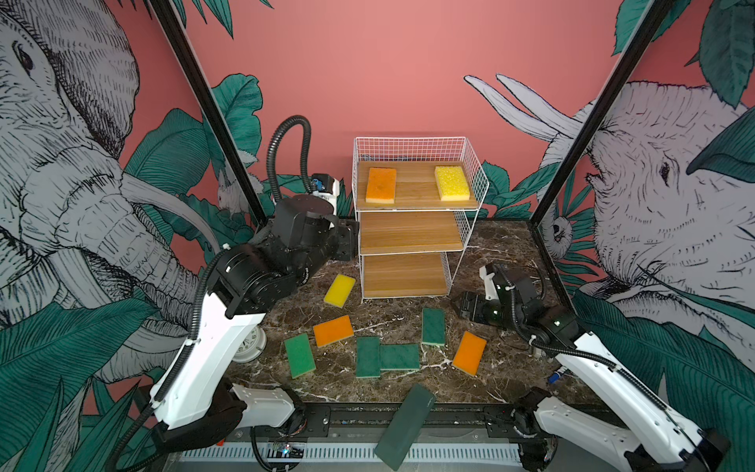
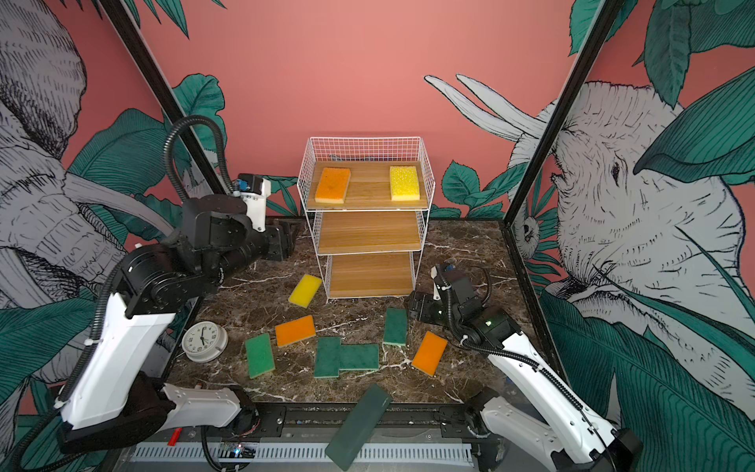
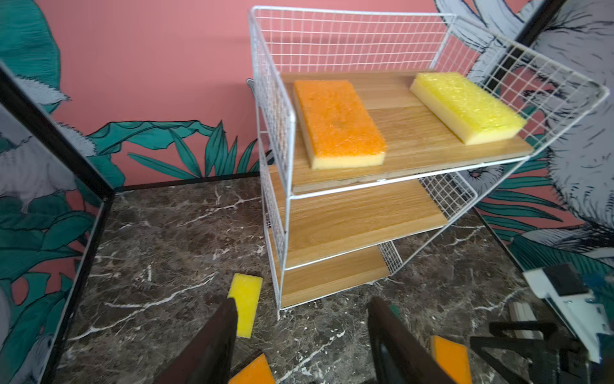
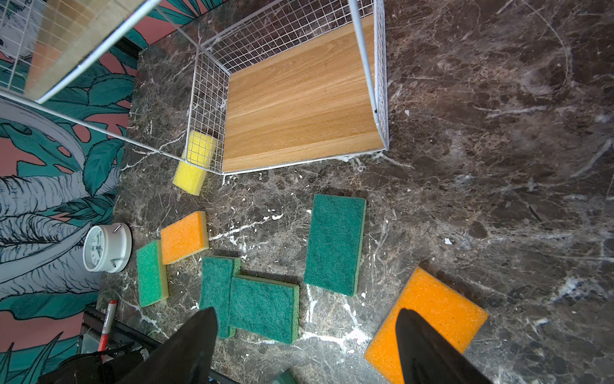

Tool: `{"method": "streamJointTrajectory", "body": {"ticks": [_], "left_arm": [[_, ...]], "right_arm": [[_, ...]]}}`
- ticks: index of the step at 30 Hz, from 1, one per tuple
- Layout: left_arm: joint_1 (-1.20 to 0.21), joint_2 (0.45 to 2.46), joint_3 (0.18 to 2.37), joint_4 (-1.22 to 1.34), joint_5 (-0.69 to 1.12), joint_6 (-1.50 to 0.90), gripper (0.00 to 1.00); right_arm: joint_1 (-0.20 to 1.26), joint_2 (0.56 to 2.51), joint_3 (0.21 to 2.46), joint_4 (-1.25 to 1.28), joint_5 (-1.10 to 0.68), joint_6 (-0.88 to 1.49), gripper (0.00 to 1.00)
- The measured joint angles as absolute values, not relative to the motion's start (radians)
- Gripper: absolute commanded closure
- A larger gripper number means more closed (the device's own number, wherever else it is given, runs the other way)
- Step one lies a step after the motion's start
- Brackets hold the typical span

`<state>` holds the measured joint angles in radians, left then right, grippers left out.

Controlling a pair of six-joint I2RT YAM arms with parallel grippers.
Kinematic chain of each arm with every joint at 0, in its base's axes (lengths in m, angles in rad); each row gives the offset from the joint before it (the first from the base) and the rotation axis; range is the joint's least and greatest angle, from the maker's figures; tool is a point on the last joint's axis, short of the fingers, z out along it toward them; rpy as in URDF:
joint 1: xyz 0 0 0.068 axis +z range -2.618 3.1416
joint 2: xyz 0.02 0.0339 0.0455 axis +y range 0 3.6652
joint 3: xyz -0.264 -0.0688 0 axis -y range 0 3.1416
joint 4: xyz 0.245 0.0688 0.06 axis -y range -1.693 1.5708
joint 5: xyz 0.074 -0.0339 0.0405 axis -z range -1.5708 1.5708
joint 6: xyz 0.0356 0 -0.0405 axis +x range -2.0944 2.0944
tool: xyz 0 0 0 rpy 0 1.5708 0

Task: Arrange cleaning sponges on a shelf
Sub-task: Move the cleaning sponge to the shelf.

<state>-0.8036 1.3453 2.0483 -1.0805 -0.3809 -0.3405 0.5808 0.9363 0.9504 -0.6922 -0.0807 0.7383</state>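
Your shelf (image 1: 412,233) holds two sponges on its top board, an orange sponge (image 1: 381,184) and a yellow sponge (image 1: 451,182), set well apart to leave room; seven lie on the table (image 1: 502,253). Both the left gripper (image 3: 300,335) and the right gripper (image 4: 307,345) hang empty, jaws spread.

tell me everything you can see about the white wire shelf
The shelf is a white wire-grid rack standing upright on the dark marble table against the pink back wall. It holds three light wood boards, all the same size, stacked one above another. Grid panels fence the back and both sides; the front is open. On the top board lie an orange sponge toward one side and a yellow sponge toward the other, apart. The middle and bottom boards are bare. Neither claw touches it.
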Motion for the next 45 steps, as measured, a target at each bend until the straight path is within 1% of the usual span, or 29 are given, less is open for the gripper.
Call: {"method": "streamJointTrajectory", "body": {"ticks": [2,4,5,12,15,19,21,27,45], "left_arm": [[-0.804,1.408,2.116,-1.079,-0.335,-0.317,0.66],[-0.804,1.457,2.162,-1.071,-0.303,-0.297,0.78],[-0.804,1.481,2.184,-1.069,-0.289,-0.286,0.79],[-0.803,1.621,2.339,-1.063,-0.247,-0.245,0.80],[-0.803,1.675,2.398,-1.049,-0.234,-0.240,0.82],[-0.799,1.744,2.464,-1.041,-0.249,-0.242,0.94],[-0.796,1.774,2.495,-1.043,-0.265,-0.244,0.99],[-0.789,1.818,2.526,-1.041,-0.311,-0.250,1.00],[-0.772,1.892,2.550,-1.015,-0.332,-0.314,1.00]], "right_arm": [[0.589,0.943,0.952,-0.693,-0.072,0.741,0.14],[0.596,0.949,0.951,-0.693,-0.065,0.745,0.14],[0.599,0.952,0.951,-0.693,-0.064,0.748,0.14],[0.607,0.955,0.952,-0.693,-0.060,0.752,0.14],[0.609,0.955,0.952,-0.693,-0.060,0.752,0.14],[0.609,0.955,0.953,-0.693,-0.060,0.752,0.14],[0.609,0.955,0.953,-0.693,-0.060,0.752,0.14],[0.609,0.955,0.953,-0.693,-0.060,0.752,0.14],[0.609,0.934,0.953,-0.692,-0.059,0.752,0.13]]}}
